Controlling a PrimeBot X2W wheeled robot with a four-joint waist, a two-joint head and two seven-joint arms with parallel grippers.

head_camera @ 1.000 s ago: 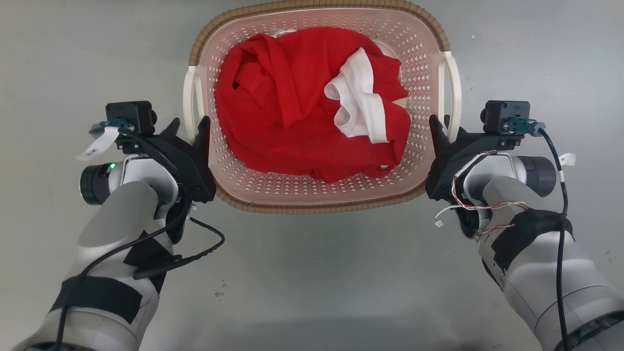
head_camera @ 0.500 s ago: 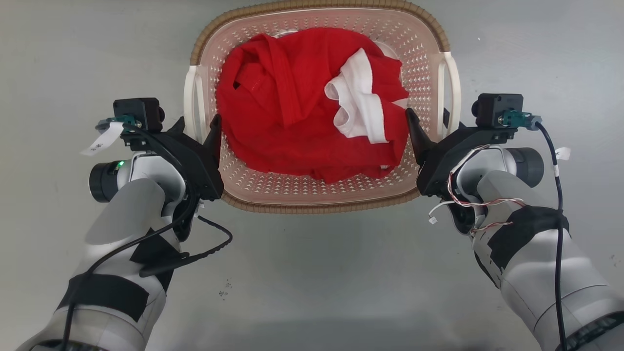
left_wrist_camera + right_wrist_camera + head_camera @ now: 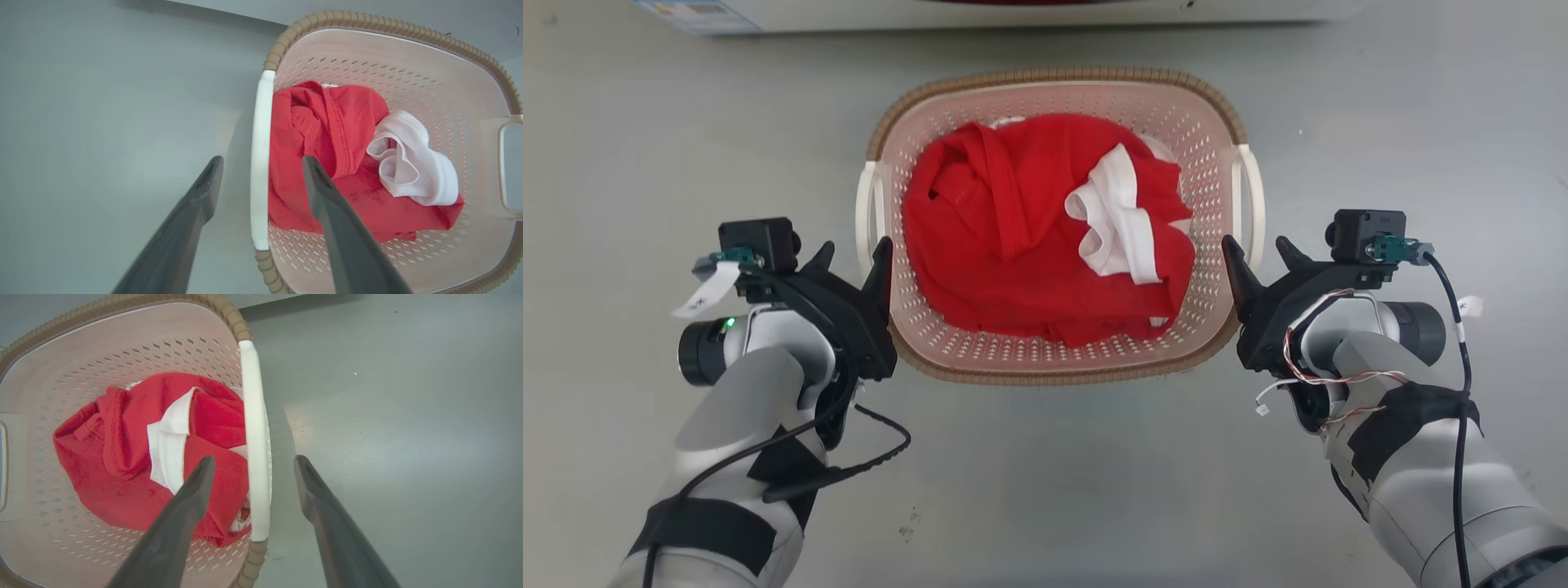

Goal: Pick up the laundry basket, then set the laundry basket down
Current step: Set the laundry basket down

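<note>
The laundry basket (image 3: pixel 1054 76) stands on the grey floor, pale pink with a brown woven rim, holding a red garment (image 3: pixel 1013 245) and a white cloth (image 3: pixel 1119 220). My left gripper (image 3: pixel 855 245) is open at the near end of the left white handle (image 3: pixel 866 204), one finger outside it and one over the basket's inside. In the left wrist view the left gripper (image 3: pixel 262 159) straddles that handle (image 3: pixel 259 122) without touching it. My right gripper (image 3: pixel 1254 242) is open the same way at the right handle (image 3: pixel 1252 196). The right gripper (image 3: pixel 254 458) also spans its handle (image 3: pixel 251 396) with a gap.
The white base of an appliance (image 3: pixel 1013 12) runs along the top edge of the head view, beyond the basket. Bare grey floor (image 3: pixel 1045 490) surrounds the basket on all sides.
The head view has shifted: the basket now looks smaller and lower, and the appliance base has come in at the top. Both grippers are now higher at the handles, and the right one has opened wider.
</note>
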